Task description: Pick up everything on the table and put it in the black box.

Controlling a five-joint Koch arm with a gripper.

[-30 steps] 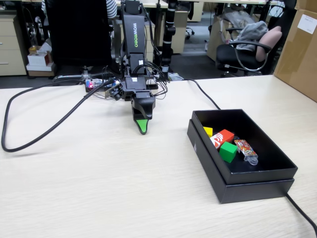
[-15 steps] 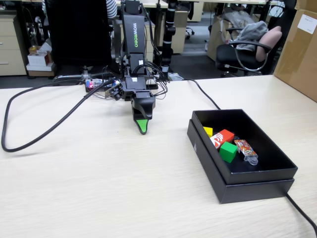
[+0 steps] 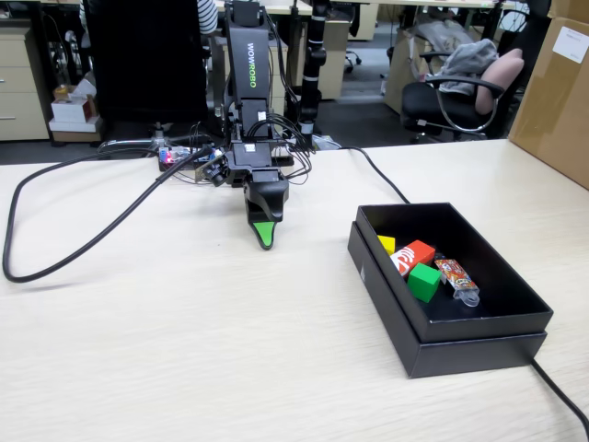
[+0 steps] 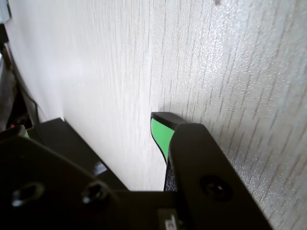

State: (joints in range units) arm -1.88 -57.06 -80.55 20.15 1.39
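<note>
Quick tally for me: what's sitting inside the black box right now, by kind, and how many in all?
Inside the black box, fixed view:
Cubes: 2, a yellow cube and a green cube
Red-and-white packet: 1
Colourful candy wrapper: 1
Total: 4

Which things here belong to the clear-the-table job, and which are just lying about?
Job things:
- black box
- red-and-white packet, in the box
- green cube, in the box
- yellow cube, in the box
- candy wrapper, also in the box
- gripper, over bare table

Lying about:
- black cable
- cardboard carton
- office chair
</note>
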